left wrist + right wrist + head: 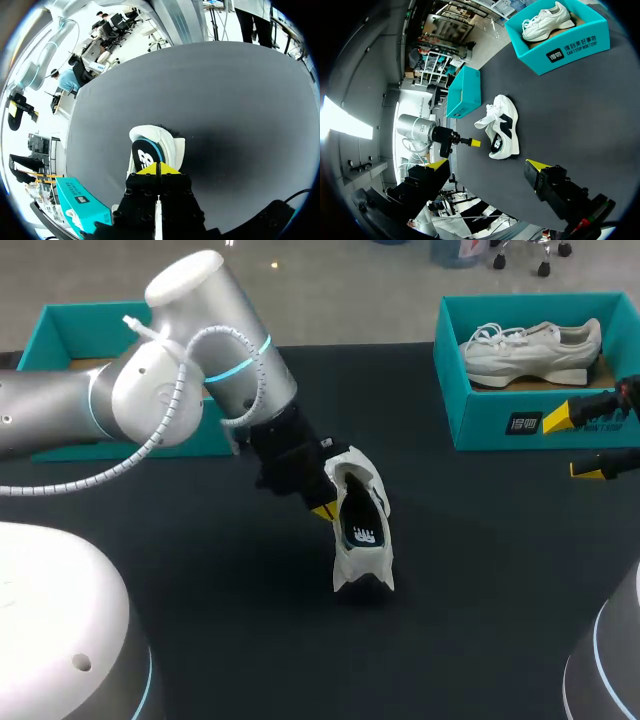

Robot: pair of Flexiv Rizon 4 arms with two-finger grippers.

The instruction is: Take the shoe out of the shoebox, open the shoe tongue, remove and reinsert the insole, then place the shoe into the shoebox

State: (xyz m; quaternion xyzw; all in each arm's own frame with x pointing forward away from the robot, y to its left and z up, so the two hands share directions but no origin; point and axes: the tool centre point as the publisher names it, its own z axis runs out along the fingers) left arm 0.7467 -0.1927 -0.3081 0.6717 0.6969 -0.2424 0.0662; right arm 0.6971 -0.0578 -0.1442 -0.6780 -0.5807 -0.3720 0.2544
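The shoe (pixel 360 530) sits on the table (pixel 470 570) near the middle. The left end effector (pixel 325 510) is just beside it, on its left. At the far right corner stands a shoebox (pixel 520 415) with a second shoe (pixel 535 350) in it. The right end effector (pixel 572 445) hangs in front of that box. Another box (pixel 60 330) stands at the far left, behind the left arm.

Matt black table (pixel 480 570), white fabric shoe (pixel 362 540), teal cardboard shoebox (pixel 500 420).
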